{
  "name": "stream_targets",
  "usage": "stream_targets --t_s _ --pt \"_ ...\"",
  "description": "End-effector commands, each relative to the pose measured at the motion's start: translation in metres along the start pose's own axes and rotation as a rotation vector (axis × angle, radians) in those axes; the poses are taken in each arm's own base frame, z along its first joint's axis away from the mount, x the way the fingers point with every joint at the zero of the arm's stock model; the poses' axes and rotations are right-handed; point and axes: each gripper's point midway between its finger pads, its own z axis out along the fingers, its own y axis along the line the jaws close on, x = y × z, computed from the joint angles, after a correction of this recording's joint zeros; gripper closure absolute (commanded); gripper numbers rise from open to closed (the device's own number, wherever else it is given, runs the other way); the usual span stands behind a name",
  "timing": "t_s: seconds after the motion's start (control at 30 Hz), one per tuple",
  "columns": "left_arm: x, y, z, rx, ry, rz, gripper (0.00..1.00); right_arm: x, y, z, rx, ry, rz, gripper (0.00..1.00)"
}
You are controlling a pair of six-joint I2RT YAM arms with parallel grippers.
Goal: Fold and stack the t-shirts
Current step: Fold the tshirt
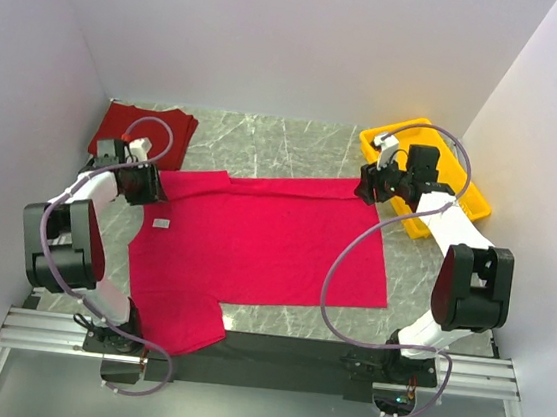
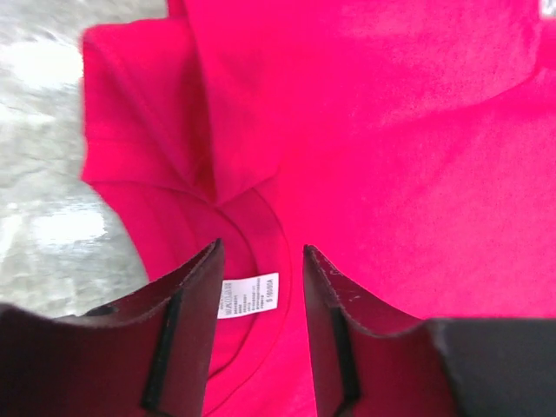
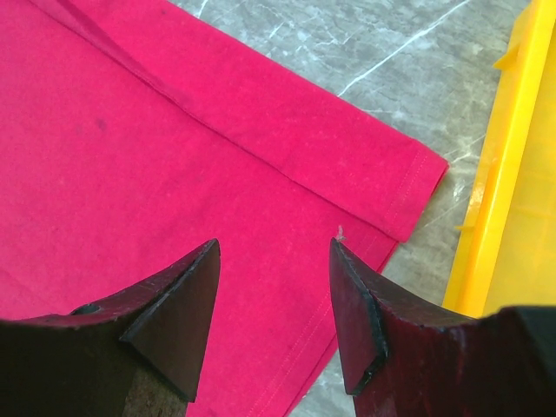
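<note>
Three white walls [image 1: 279,27] box in a marble table [image 1: 296,145]. The left gripper [image 2: 261,252], fingers apart, hangs over the collar [image 2: 269,217] and tag [image 2: 248,295] of the crimson shirt [image 1: 265,242]. The right gripper [image 3: 274,248], likewise apart, is over its hem corner, with the yellow tray [image 3: 512,217] beside it. The maroon shirt [image 1: 142,123] lies beyond the left gripper.

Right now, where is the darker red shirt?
In the top view, the maroon t-shirt lies at the table's far left corner, just beyond the left claw and the spread crimson t-shirt.
</note>
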Motion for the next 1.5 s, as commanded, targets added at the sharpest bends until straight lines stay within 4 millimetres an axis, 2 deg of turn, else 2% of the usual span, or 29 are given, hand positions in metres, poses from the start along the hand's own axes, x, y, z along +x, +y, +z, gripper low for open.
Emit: stream_targets --t_s 0.0,0.07,0.13,0.27,0.4,0.47,0.5,0.57,0.6,0.7,0.9,1.1,1.3,1.47 --pt "-0.033 0.001 -0.017 -0.036 -0.115 0.026 0.52 -0.021 0.0 -0.01 0.011 -0.066 -0.03 0.4" --pt "-0.044 -0.003 -0.022 -0.025 -0.149 0.018 0.49 -0.02 -0.001 -0.011 0.015 -0.066 -0.031 0.4" --pt "-0.054 -0.006 -0.026 -0.026 -0.176 0.01 0.41 -0.02 0.0 -0.011 0.014 -0.067 -0.033 0.4" --pt "-0.078 -0.006 -0.029 -0.029 -0.21 -0.037 0.38 -0.018 0.001 -0.011 0.014 -0.066 -0.031 0.4" --pt "-0.081 0.0 -0.006 -0.02 -0.15 -0.093 0.4 -0.019 0.001 -0.011 0.013 -0.065 -0.028 0.4" --pt "-0.09 -0.001 0.0 -0.005 -0.15 -0.107 0.42 -0.019 0.0 -0.011 0.016 -0.064 -0.03 0.4" --pt "-0.086 0.003 0.01 -0.006 -0.122 -0.119 0.42 -0.019 0.0 -0.012 0.016 -0.062 -0.03 0.4" --pt "-0.093 0.002 0.016 0.008 -0.117 -0.134 0.45 -0.019 -0.001 -0.012 0.021 -0.062 -0.033 0.4" --pt "-0.09 0.005 0.025 0.007 -0.096 -0.149 0.46 -0.018 -0.001 -0.012 0.021 -0.059 -0.032 0.4" --pt "-0.092 0.011 0.036 -0.004 -0.075 -0.172 0.48 -0.017 -0.002 -0.012 0.026 -0.056 -0.032 0.4" --pt "-0.097 0.02 0.051 -0.023 -0.055 -0.188 0.5 -0.015 -0.002 -0.012 0.025 -0.051 -0.027 0.4" --pt "-0.102 0.019 0.063 0.005 -0.042 -0.197 0.52 -0.016 -0.002 -0.011 0.021 -0.049 -0.026 0.4" --pt "-0.104 0.014 0.07 0.049 -0.027 -0.204 0.62 -0.015 -0.003 -0.012 0.029 -0.045 -0.026 0.4" --pt "-0.101 0.008 0.072 0.092 -0.015 -0.197 0.76 -0.015 -0.005 -0.013 0.033 -0.044 -0.022 0.4"
